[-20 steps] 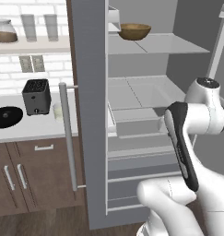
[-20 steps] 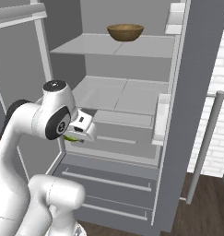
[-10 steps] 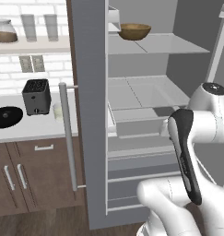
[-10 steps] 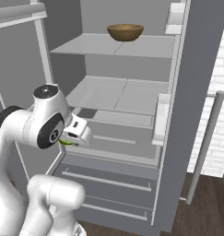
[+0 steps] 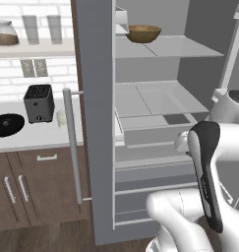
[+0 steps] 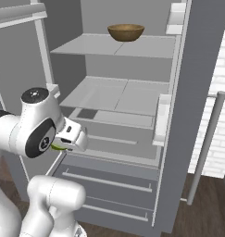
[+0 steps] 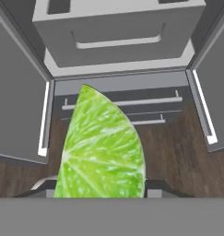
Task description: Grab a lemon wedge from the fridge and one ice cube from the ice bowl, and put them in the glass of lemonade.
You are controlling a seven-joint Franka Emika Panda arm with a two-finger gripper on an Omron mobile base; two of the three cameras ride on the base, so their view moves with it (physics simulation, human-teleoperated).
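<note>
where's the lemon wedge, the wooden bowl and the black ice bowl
lemon wedge [image 7: 102,147]: hand view, middle of its cut face
wooden bowl [image 6: 126,32]: right base view, front of its side wall, top fridge shelf
ice bowl [image 5: 6,124]: left base view, middle of its dark inside, on the counter

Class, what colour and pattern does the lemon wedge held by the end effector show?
The lemon wedge is bright yellow-green with pale, radiating segment lines; the hand view shows it best.

Yellow-green lemon wedge [image 7: 102,150], grey fridge [image 5: 94,98]

I see a wooden bowl [image 5: 143,33] at twelve o'clock — toaster [image 5: 39,102] at nine, on the counter [image 5: 37,140].
</note>
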